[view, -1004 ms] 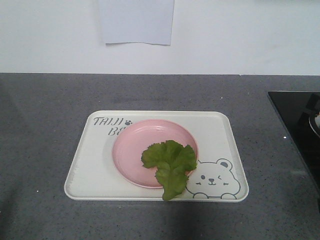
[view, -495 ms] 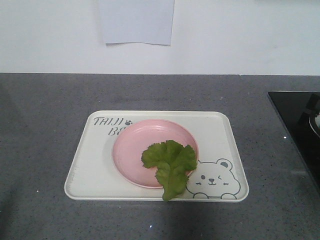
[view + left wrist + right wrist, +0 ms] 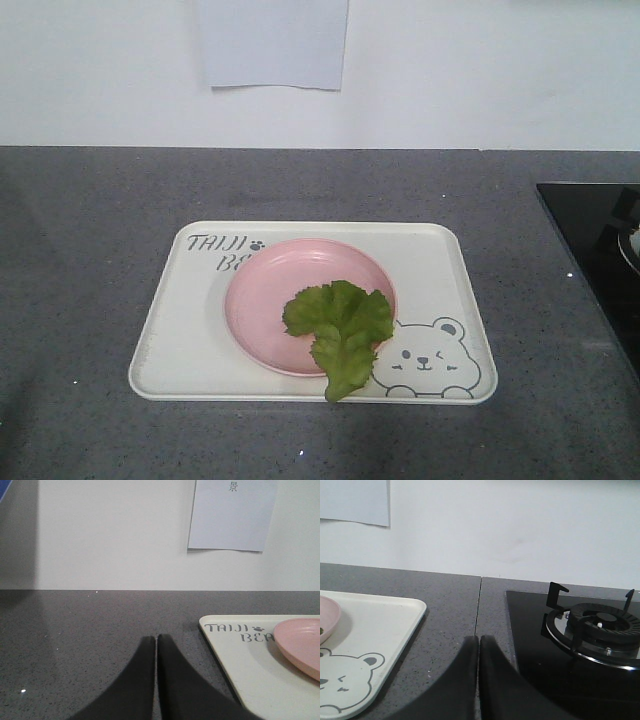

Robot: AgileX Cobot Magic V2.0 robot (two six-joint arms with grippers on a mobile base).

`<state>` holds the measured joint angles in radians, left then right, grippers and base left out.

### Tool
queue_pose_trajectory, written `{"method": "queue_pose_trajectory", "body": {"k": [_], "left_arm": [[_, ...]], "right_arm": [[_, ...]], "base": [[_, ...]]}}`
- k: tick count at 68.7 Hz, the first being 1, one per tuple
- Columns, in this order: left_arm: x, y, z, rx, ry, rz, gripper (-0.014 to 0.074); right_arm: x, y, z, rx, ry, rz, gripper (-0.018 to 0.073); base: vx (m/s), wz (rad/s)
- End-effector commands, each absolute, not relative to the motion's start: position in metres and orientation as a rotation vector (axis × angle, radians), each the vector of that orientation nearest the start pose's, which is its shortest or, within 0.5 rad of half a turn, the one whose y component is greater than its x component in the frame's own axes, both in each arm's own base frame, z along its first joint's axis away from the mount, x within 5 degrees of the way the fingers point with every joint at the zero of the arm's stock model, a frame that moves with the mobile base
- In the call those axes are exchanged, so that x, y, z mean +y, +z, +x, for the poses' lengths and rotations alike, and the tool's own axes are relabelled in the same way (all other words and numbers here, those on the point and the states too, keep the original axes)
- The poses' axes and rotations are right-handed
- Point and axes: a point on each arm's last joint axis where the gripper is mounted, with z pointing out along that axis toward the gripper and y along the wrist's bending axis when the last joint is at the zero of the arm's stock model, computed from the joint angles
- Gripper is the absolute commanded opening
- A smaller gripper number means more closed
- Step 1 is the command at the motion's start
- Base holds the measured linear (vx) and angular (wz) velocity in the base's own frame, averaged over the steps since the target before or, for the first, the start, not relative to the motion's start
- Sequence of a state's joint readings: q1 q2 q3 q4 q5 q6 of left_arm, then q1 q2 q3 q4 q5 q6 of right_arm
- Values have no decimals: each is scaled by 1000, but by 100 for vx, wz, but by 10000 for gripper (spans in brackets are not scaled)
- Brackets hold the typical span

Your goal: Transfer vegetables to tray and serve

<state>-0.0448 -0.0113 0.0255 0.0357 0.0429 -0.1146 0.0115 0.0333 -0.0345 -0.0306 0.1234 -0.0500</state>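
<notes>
The vegetables, one frilly green lettuce leaf (image 3: pixel 342 330), lie across the front right rim of a round pink plate (image 3: pixel 270 300), with the leaf's tip hanging onto the tray (image 3: pixel 185 330). The cream tray with the bear drawing sits in the middle of the grey counter. My left gripper (image 3: pixel 156 639) is shut with nothing in it, low over the counter left of the tray (image 3: pixel 230 650). My right gripper (image 3: pixel 479 639) is also shut and holds nothing, right of the tray (image 3: pixel 375 625). Neither gripper shows in the front view.
A black glass hob (image 3: pixel 555 640) with a gas burner (image 3: pixel 600 625) lies right of my right gripper and at the counter's right edge (image 3: pixel 600 250). A white wall with a paper sheet (image 3: pixel 272 42) closes off the back. Grey counter (image 3: pixel 80 250) surrounds the tray.
</notes>
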Motion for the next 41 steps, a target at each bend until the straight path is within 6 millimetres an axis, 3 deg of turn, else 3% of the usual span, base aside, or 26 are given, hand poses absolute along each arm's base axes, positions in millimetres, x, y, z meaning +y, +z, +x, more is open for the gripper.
{"method": "queue_pose_trajectory", "body": {"k": [1,7,41], "left_arm": [[-2,200,56,1477,-107,-35,-6],[-2,200,56,1477,-107,-35,-6],[-2,200,56,1477,-107,-35,-6]], "right_arm": [[1,217,56,1471,-63,-71,-6],[1,203,56,1471,-60,-70,-6],[1,196,57,1540,-7,-22,-6]], "base": [[0,0],[0,0],[0,0]]}}
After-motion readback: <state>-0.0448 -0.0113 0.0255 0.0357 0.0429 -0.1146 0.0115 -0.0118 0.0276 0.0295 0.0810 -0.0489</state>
